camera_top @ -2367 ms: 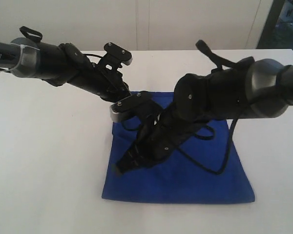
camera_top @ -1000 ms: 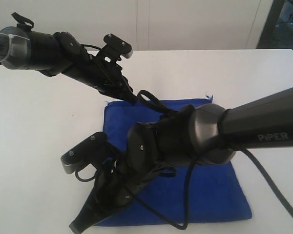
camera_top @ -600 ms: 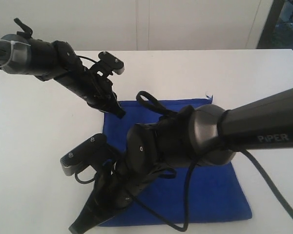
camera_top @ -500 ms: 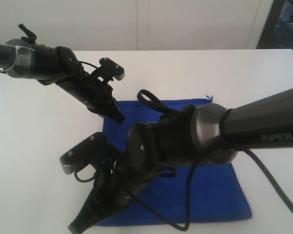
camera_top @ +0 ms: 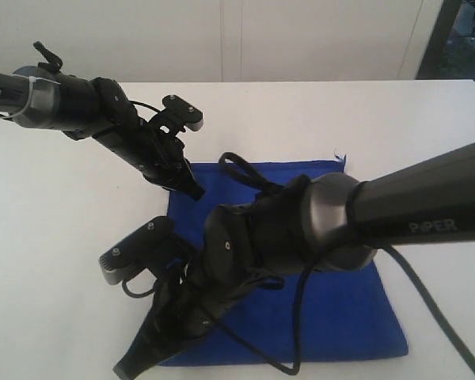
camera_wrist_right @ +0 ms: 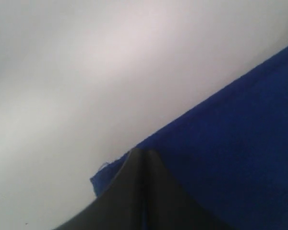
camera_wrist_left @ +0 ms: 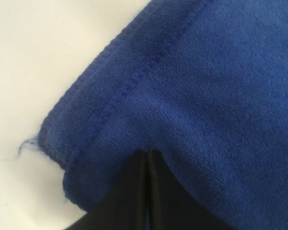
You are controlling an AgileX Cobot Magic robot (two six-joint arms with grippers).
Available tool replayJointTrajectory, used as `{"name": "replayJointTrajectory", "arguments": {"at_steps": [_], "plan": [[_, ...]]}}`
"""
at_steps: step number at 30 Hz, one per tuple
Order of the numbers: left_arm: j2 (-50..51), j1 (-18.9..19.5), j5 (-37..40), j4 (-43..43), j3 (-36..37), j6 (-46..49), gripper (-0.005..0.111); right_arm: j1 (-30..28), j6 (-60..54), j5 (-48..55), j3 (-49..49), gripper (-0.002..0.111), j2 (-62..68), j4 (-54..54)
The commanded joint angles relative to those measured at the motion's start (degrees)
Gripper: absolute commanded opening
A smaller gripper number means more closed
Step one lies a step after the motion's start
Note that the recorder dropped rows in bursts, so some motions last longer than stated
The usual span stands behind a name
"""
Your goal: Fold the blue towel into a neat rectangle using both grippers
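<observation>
While both stay closed, left claw point(camera_top: 196, 192) now at far-left corner of the blue towel point(camera_top: 340, 305), right claw point(camera_top: 125, 368) at near-left.

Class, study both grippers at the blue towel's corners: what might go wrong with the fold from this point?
1. The left gripper and right gripper are shut, with only their tips at corners of the blue towel. Any hold looks shallow, so a corner may slip free when moved.
2. The right arm stretches low across the towel, so it might drag and wrinkle the cloth as it moves.
</observation>
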Motion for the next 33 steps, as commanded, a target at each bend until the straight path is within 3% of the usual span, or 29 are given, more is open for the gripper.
{"name": "replayJointTrajectory", "arguments": {"at_steps": [1,13,22,31,33], "plan": [[1.20,0.04,1.09,0.13,0.37,-0.29,0.000,0.00,0.19,1.82,0.21,0.000,1.53,-0.14],[1.20,0.04,0.12,0.13,0.37,-0.29,0.000,2.42,-0.01,8.59,0.21,0.000,1.53,-0.14],[0.19,0.04,-1.45,0.13,0.37,-0.52,0.000,2.17,0.97,5.60,0.11,0.000,-2.59,-0.14],[-5.54,0.17,-2.97,0.52,-1.82,-0.42,0.000,-3.61,4.11,6.51,0.11,0.000,-6.48,-0.54],[-7.35,1.38,-0.66,0.69,-2.09,-1.83,0.000,-7.12,5.40,8.09,0.11,0.000,-8.24,-1.62]]}}
